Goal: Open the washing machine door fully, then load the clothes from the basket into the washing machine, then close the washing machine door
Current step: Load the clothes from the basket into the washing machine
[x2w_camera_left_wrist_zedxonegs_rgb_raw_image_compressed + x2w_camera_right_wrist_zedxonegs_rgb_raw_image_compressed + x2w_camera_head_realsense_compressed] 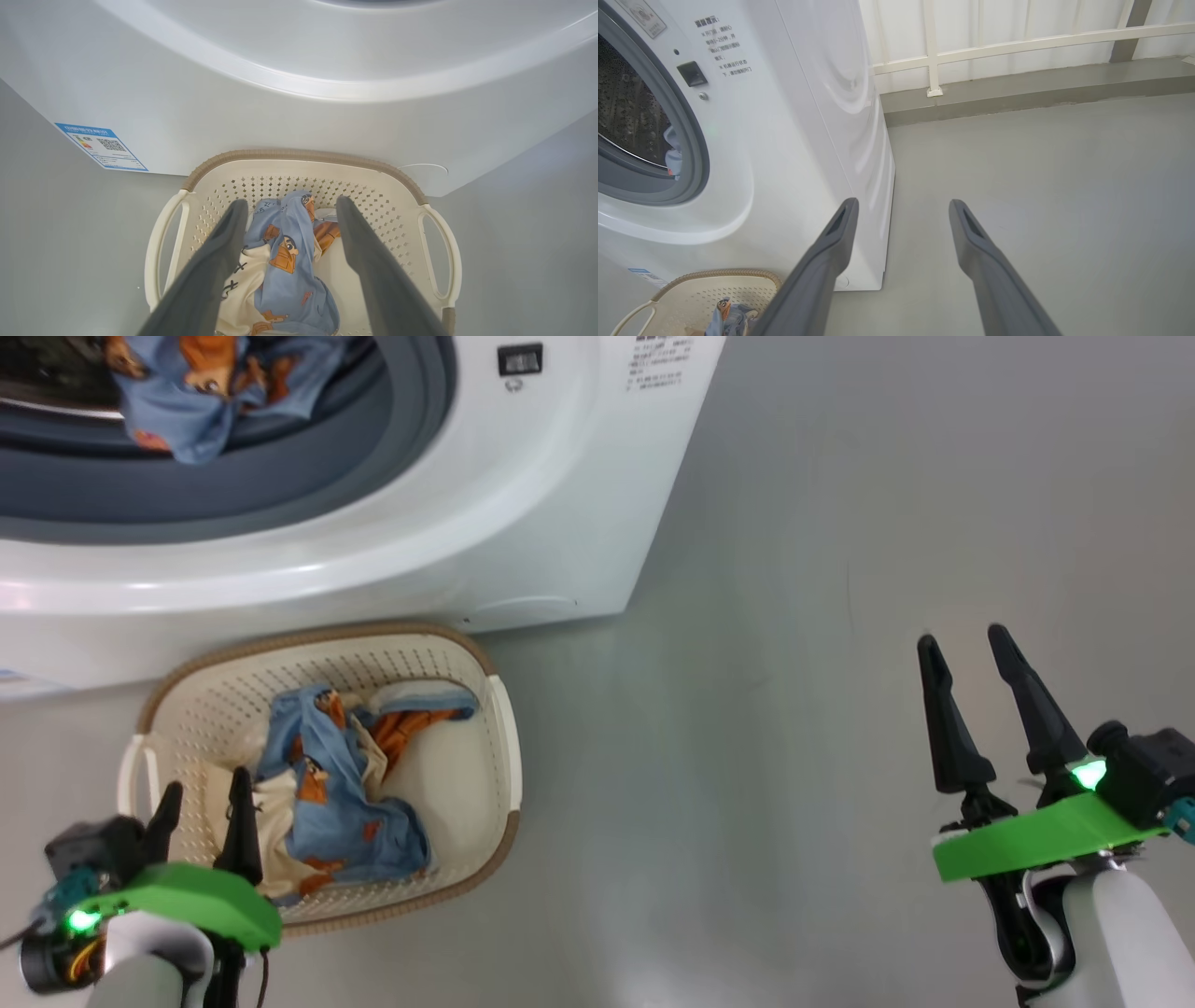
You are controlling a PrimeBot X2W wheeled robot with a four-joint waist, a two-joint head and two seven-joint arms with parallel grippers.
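— Several clothes (345,784) lie in the basket (327,633), blue prints heaped over a cream piece. The basket sits on the floor (794,756), just in front of the washing machine (523,504).
— Where's the left gripper (207,784)?
— It hovers over the basket's near rim, jaws spread wide and empty, aimed at the heap.
— Then drop straight onto the tallest blue fold (the ridge in the middle), bite deep enough to catch several layers, and lift clear of the rim before swinging up.
— One blue piece (201,401) hangs over the grey seal (280,476). I'd push the next load past it so the door won't trap cloth.
— And the right gripper (962,637)?
— Spread and empty too, well apart from the basket, over bare floor.
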